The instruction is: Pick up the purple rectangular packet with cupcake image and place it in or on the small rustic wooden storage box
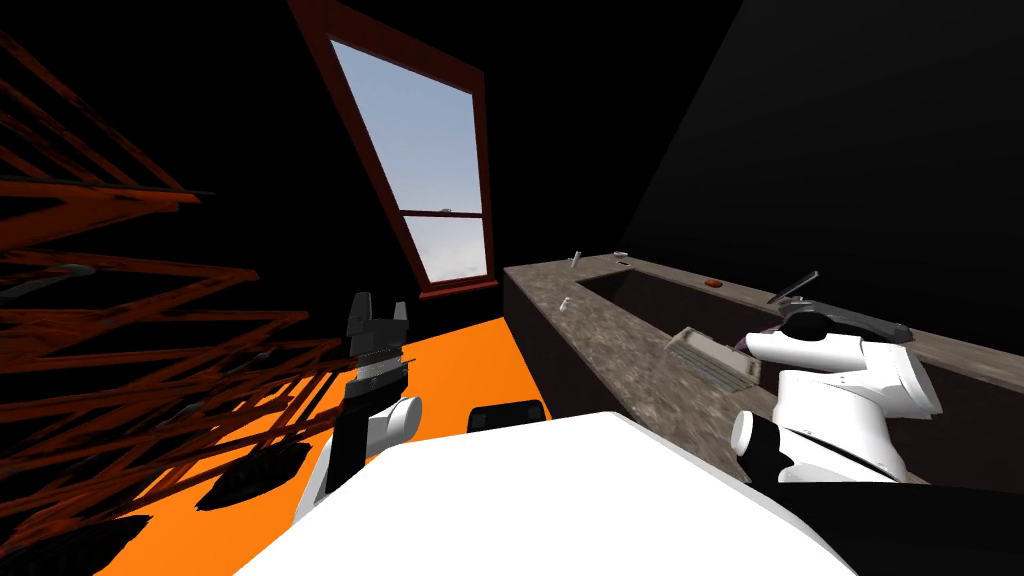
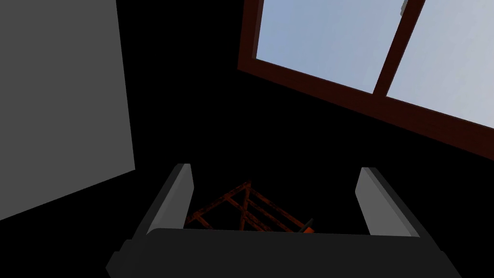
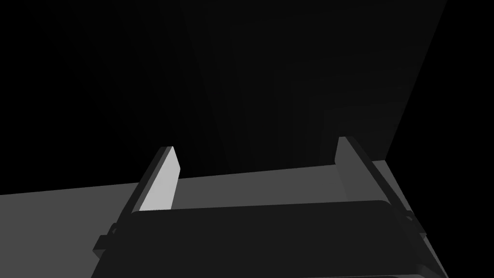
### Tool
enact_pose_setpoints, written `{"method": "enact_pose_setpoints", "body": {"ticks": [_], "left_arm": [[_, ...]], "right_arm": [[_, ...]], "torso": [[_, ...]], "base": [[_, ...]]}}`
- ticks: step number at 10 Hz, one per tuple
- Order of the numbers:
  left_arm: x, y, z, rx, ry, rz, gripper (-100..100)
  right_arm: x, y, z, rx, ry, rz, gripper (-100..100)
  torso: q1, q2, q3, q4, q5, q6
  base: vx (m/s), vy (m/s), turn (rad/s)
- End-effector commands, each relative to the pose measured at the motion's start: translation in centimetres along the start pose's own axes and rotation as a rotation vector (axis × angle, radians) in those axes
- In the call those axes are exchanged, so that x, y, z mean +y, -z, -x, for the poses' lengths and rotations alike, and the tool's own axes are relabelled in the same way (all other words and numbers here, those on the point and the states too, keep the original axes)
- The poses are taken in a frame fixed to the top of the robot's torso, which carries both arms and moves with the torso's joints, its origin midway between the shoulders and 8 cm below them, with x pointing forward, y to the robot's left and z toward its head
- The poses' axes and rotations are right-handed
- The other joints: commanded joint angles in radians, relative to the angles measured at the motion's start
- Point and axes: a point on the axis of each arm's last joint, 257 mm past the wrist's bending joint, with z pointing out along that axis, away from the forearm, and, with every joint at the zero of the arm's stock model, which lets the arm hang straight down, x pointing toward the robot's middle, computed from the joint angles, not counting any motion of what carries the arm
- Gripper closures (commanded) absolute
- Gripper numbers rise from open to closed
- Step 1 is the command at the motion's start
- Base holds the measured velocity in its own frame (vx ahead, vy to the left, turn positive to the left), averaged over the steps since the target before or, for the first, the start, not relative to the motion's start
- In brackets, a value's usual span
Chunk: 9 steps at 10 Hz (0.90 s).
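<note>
A small grey slatted box (image 1: 708, 357) sits on the speckled stone counter (image 1: 590, 340) beside the sink. A sliver of dark purple (image 1: 742, 344), maybe the packet, peeks out between this box and my right arm (image 1: 835, 385), which reaches over the counter and hides the rest. In its wrist view my right gripper (image 3: 255, 173) is open and empty, facing a dark wall above a grey surface. My left gripper (image 1: 377, 318) is raised above the orange floor, away from the counter, open with nothing between its fingers (image 2: 179, 195).
The counter holds a dark sink basin (image 1: 650, 292) with a faucet (image 1: 795, 288), a small red-orange object (image 1: 712, 283) and a few small pale items (image 1: 575, 260). A reddish lattice rack (image 1: 130, 330) stands on my left. A window (image 1: 430, 170) is ahead.
</note>
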Motion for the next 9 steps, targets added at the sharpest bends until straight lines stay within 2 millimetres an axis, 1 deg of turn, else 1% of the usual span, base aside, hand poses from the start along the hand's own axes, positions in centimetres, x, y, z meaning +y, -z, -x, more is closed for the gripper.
{"method": "enact_pose_setpoints", "body": {"ticks": [1,2,3,4,9], "left_arm": [[0.0,0.0,0.0,0.000,0.000,0.000,0],[0.0,0.0,0.0,0.000,0.000,0.000,0],[0.0,0.0,0.0,0.000,0.000,0.000,0],[0.0,0.0,0.0,0.000,0.000,0.000,0],[0.0,0.0,0.0,0.000,0.000,0.000,0]], "right_arm": [[0.0,-0.6,1.7,-0.009,-0.006,-0.012,-100],[0.0,-0.8,2.9,-0.016,-0.010,-0.018,-100],[0.1,-0.5,2.0,-0.014,-0.008,-0.012,-100],[0.1,-0.5,2.1,-0.013,-0.009,-0.014,0],[0.1,-0.5,2.0,-0.013,-0.008,-0.014,0]], "torso": [[0.000,0.000,0.000,0.000,0.000,0.000],[0.001,0.001,0.000,0.000,0.000,0.000],[0.002,0.002,0.001,0.000,0.000,0.000],[0.000,-0.001,0.000,0.000,0.000,0.001],[-0.002,-0.004,-0.003,-0.001,-0.001,0.000]], "base": [[-0.082,0.047,0.065],[-0.094,0.051,0.052],[-0.041,0.020,0.007],[-0.007,0.004,-0.004],[0.000,0.000,0.000]]}}
